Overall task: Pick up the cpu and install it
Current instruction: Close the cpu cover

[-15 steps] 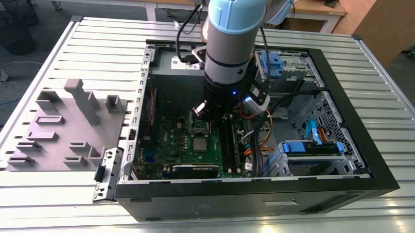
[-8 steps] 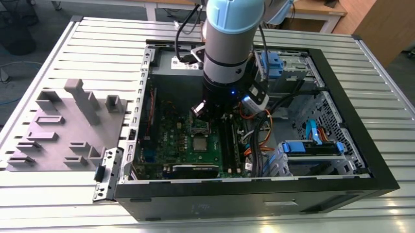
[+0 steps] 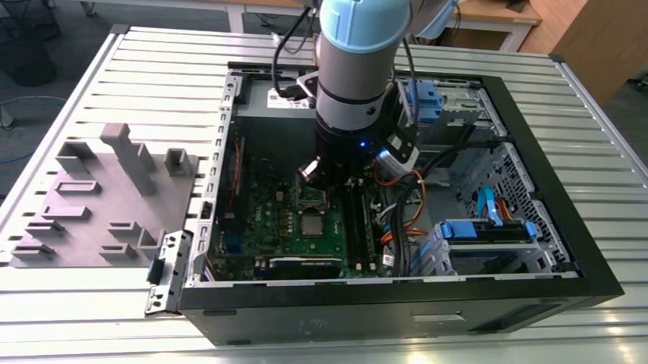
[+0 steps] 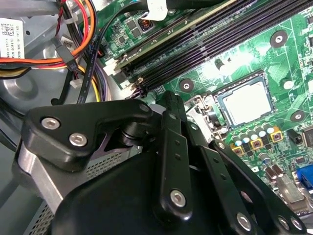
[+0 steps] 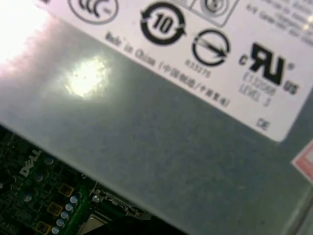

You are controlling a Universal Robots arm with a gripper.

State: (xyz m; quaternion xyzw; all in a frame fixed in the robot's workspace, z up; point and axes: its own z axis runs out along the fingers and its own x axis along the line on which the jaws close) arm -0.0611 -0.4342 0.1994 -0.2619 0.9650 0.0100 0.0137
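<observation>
The cpu, a small square chip with a silvery top, lies flat in its socket on the green motherboard. In the exterior view the cpu sits mid-board inside the open computer case. My gripper hangs over the board just behind the socket, on the side nearer the case's back wall. In the second wrist view the gripper's black linkage is in front, with the cpu beyond and apart from it. Nothing can be seen held in the gripper.
Long black memory slots run beside the socket. Orange, yellow and black cables bunch near the gripper. A grey metal box with a white label is close to the wrist. A grey parts fixture lies at the exterior view's left, and drive bays with blue clips at its right.
</observation>
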